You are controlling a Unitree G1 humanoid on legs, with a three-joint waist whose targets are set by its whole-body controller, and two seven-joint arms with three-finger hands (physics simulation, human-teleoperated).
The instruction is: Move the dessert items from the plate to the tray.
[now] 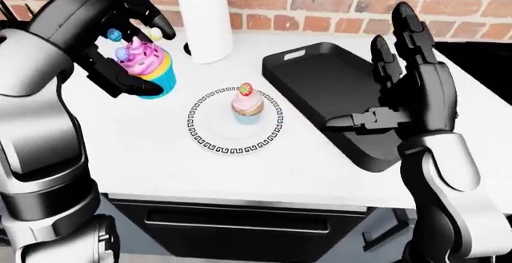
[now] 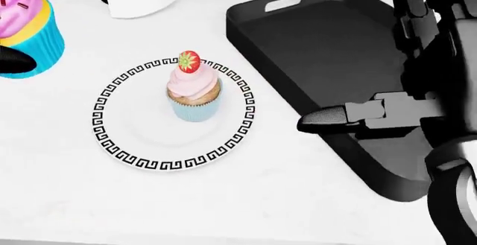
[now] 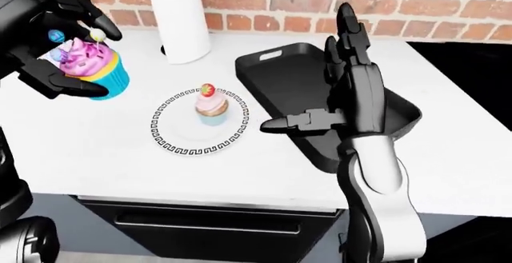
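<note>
white counter bench: my left hand [image 1: 120, 47] grips the blue-cased pink cupcake [image 1: 146, 65], black tray [image 1: 320, 71] rightward, beneath my splayed right hand [image 1: 400, 104].

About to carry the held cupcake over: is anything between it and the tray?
Yes. The plate with the strawberry cupcake lies between the left hand holding the blue-cased cupcake and the tray; carry above it.

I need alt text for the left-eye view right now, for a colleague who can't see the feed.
The left robot hand holds a blue-wrapped pink cupcake above the white counter. A strawberry cupcake sits on the patterned plate, left of the empty black tray; the right robot hand is open over it.
</note>
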